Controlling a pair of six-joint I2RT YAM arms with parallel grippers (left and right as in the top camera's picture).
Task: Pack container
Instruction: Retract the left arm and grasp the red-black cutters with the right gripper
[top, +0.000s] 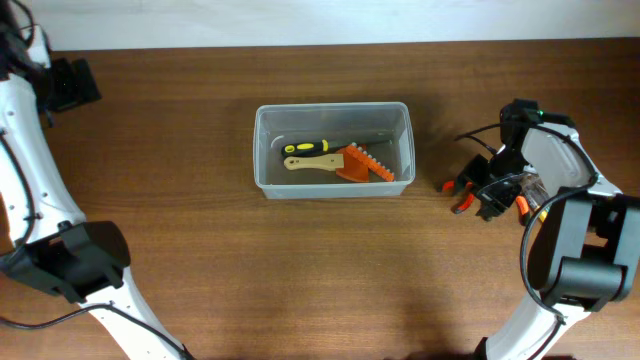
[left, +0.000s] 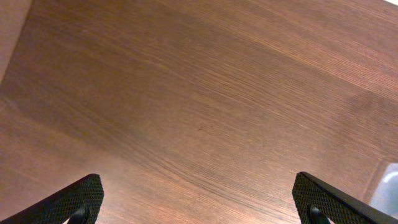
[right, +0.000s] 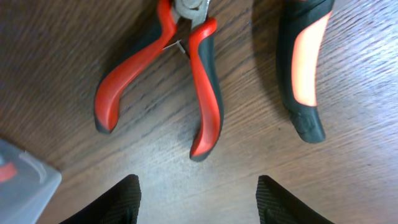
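The translucent container stands at the table's middle. Inside lie a yellow-and-black screwdriver, a wooden-handled brush and an orange tool. My right gripper is open and empty, just above red-handled pliers lying on the table; in the overhead view it is right of the container, by the pliers. A black-and-orange handle lies beside the pliers. My left gripper is open and empty over bare wood at the far left.
A corner of the container lies next to the pliers. A pale corner of the container shows at the right edge of the left wrist view. The right arm's elbow is at the right edge.
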